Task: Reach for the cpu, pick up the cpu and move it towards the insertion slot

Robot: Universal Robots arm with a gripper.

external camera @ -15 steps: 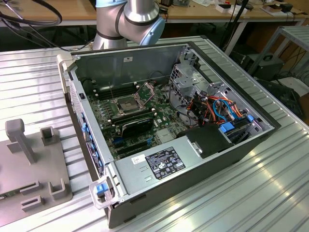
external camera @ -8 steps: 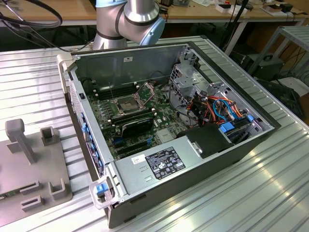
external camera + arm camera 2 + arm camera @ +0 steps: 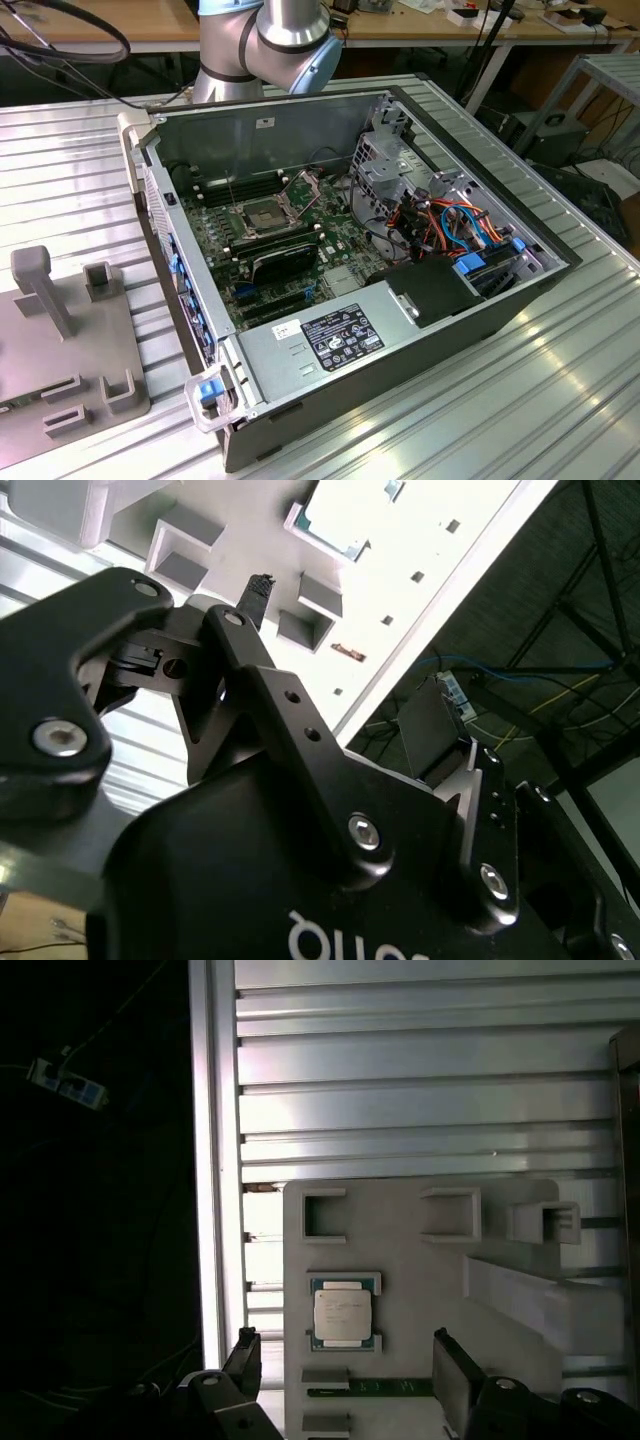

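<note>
**Arm** [image 3: 268,35]: you see one grey-and-blue joint behind the open computer case [image 3: 270,125] in the exterior view. The upper edge of that view cuts the arm off.

**Gripper** [image 3: 343,1340]: it points down at the grey fixture plate [image 3: 420,1290]. In the first wrist view its two black fingers [image 3: 452,1372] stand wide apart and hold nothing.

**Cpu** [image 3: 343,1313]: it lies flat in a teal-edged square recess [image 3: 313,1312] of the plate, in line with the gap between the fingers. The fingers seem to be clear of the plate, but you cannot judge their height well from this angle.

**Open room:**
- Bare plate lies on both sides of the recess.
- U-shaped brackets [image 3: 325,1215] stand farther along the plate.
- A long slanted bar [image 3: 540,1305] rises to one side of the cpu, apart from it.
- One edge of the plate sits near the rim of the ribbed table [image 3: 215,1160], with darkness beyond.

**Insertion slot** [image 3: 262,215]:
- It sits on the board inside the case, well apart from the plate.
- Its retention frame [image 3: 302,187] is hinged up and its dark centre is bare.
- A black card [image 3: 285,258] lies just beside it.
- A metal drive cage [image 3: 390,160] and orange and blue cables [image 3: 455,225] crowd the exterior view's right.

**Hidden or cut off:**
- In the second wrist view the gripper's black body covers much of the plate, and one fingertip [image 3: 258,588] shows against it.
- In the exterior view the plate runs off the exterior view's left edge.
</note>
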